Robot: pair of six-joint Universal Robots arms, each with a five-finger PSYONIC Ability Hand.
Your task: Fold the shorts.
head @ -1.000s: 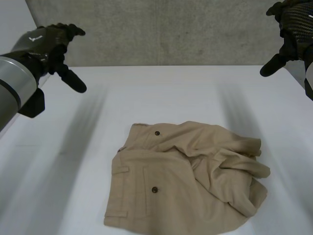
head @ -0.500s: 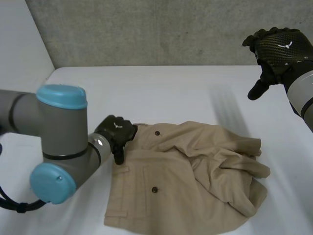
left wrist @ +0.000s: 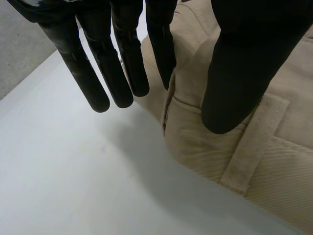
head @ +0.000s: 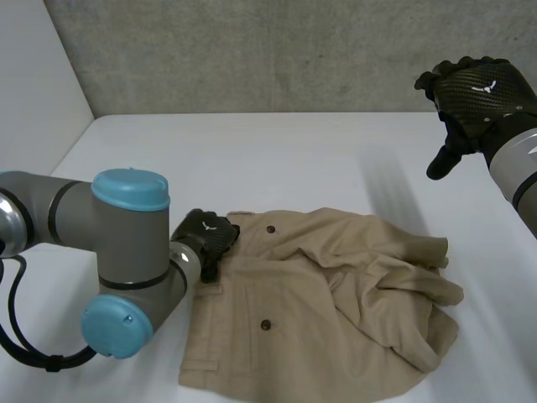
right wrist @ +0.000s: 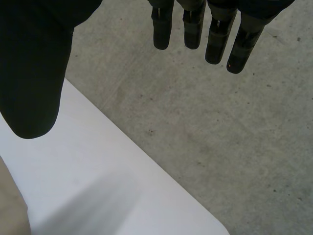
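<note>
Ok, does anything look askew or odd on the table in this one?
Only the shorts: their side nearer the right arm is bunched into loose folds, while the waistband side lies flat. The left hand is closing on a waistband corner. The right hand hangs open above the table, away from the cloth. Nothing looks damaged.

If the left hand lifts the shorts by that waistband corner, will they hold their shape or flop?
Probably flop: the shorts already lie rumpled in soft folds, so the cloth should drape and trail. The waistband by the left hand looks thicker, with a stitched belt loop, so it may stay flatter. The weave looks matt, unlikely to slip.
</note>
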